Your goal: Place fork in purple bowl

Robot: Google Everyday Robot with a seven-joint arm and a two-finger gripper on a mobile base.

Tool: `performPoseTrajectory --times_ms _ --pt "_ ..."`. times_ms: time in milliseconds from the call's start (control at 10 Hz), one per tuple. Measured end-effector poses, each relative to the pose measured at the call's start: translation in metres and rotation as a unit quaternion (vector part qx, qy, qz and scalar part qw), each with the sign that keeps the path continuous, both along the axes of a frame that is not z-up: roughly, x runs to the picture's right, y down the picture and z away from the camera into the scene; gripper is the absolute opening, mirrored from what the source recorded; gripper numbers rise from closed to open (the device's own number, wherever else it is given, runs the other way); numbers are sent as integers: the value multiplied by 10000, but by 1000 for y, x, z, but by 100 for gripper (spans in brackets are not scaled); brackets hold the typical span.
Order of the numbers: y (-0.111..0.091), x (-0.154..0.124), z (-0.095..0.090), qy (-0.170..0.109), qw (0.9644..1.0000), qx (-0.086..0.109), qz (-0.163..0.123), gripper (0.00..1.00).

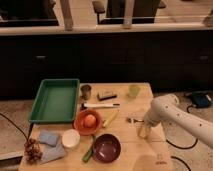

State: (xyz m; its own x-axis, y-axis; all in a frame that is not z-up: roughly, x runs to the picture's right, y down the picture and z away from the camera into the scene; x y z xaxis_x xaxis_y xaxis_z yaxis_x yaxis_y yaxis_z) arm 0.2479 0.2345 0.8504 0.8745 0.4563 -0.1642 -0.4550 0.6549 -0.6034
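The gripper (143, 131) hangs low over the counter (125, 160), right of the purple bowl (106, 148) and just below the fork (132, 120), which lies flat up and to the right of that bowl; whether the fingers are open or closed, I cannot tell. The step in hand looks like the reach for the fork. To do it well, straddle the slim handle across its width and press low, since thin metal slips. The purple bowl looks empty; the orange bowl (88, 121), up-left of it, holds an orange fruit (89, 120).

Dark cabinets (110, 60), speckled floor (15, 112), dim light
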Motion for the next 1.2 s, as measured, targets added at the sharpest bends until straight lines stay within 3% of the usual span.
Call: performPoseTrajectory --times_ms 400,700,900,1200 --pt "-2 1 -8 -7 10000 -28 -17 2" --pt "-3 1 -9 -28 10000 -48 -35 0" --pt "-5 -8 -2 -179 9992 -106 -350 0" --pt "-7 -11 -6 -234 9989 -97 -386 0"
